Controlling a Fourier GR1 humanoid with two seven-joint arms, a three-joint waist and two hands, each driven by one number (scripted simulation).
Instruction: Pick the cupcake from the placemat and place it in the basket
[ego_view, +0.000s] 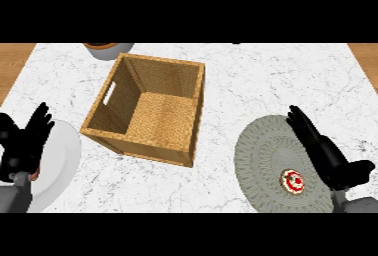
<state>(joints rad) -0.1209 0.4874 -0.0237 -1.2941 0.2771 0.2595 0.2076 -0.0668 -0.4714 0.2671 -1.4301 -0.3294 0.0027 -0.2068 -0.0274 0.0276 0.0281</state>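
So barely started imo: cupcake (292, 181) sits on placemat (262, 150), ungrabbed. Right hand (325, 150) just beside it, fingers straight, holding nothing. Basket (151, 107) empty. Left hand (22, 142) resting, fingers relaxed.

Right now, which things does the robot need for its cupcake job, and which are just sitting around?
Needed for the job:
cupcake, on the placemat
placemat
basket
right hand, open beside the cupcake

Just sitting around:
white plate, under the left hand
left hand, open
plant pot at the far edge
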